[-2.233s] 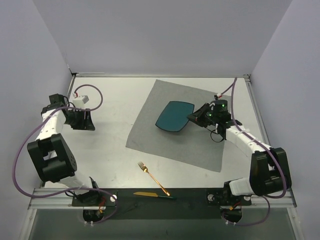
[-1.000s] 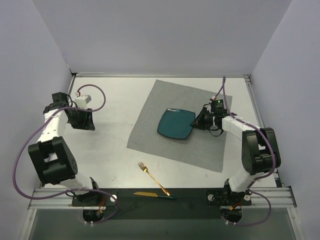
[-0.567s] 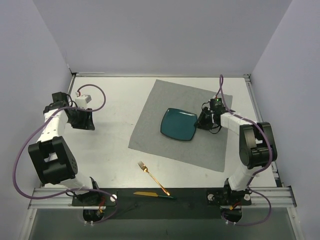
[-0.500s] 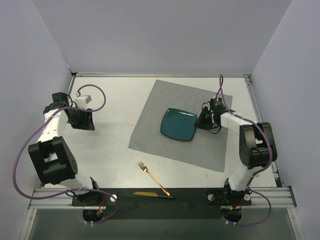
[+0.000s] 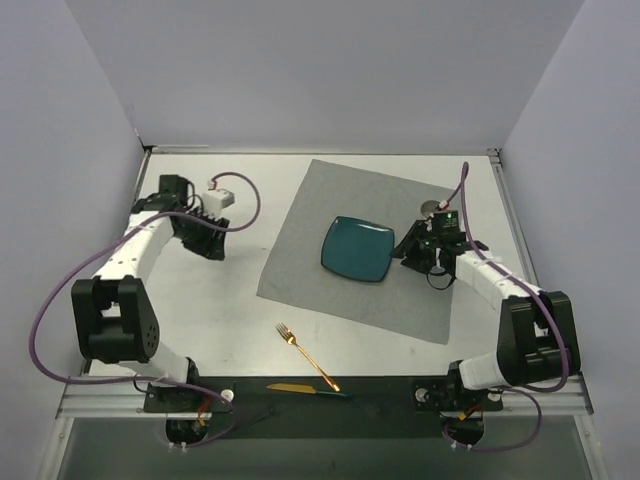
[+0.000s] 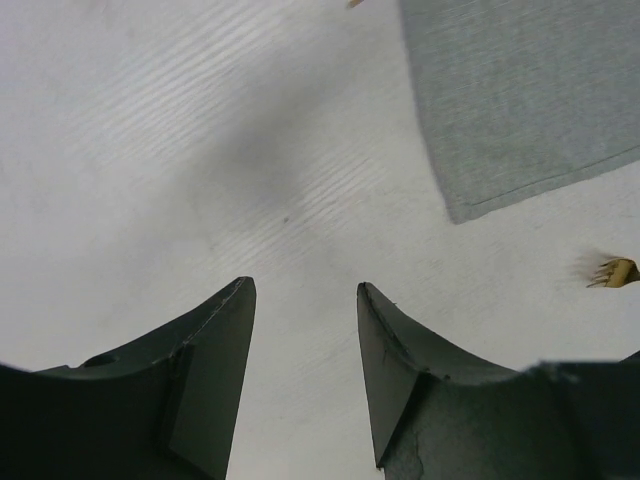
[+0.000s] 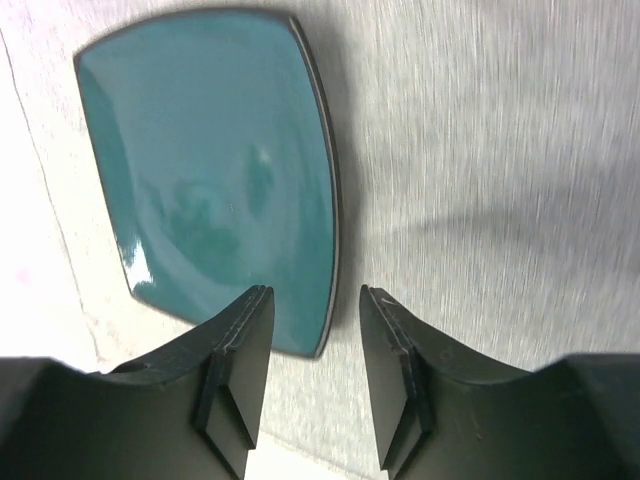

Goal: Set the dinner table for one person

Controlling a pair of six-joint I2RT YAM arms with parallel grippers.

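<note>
Setting a place for one, at the release of the plate. The dinner table [image 5: 200,300] spans the whole workspace beneath both arms and carries a grey placemat [image 5: 330,200] laid askew. A square teal plate [image 5: 357,249] lies flat on the placemat, near its middle. The right gripper [image 5: 408,250] sits at the plate's right edge. In the right wrist view its jaws are moderately parted with daylight between them. The plate's dark rim runs into the gap, yet neither fingertip [image 7: 240,320] appears to press on it, so the gripper is judged to hold nothing. To finish this step well, the jaws should spread a little more and rise straight off the rim before any sideways move, since a finger that catches the edge would slide the plate or ruck the cloth. The left gripper [image 6: 305,290] hangs over bare tabletop just off the placemat's left corner, jaws roughly half apart and empty. The fork [image 5: 307,353] lies on the white surface in front of the placemat, and the knife [image 5: 305,389] rests on the black strip at the near edge (both thin and flat, so probably awkward to pinch). Judged from this layout, the cutlery is not yet placed beside the plate.
</note>
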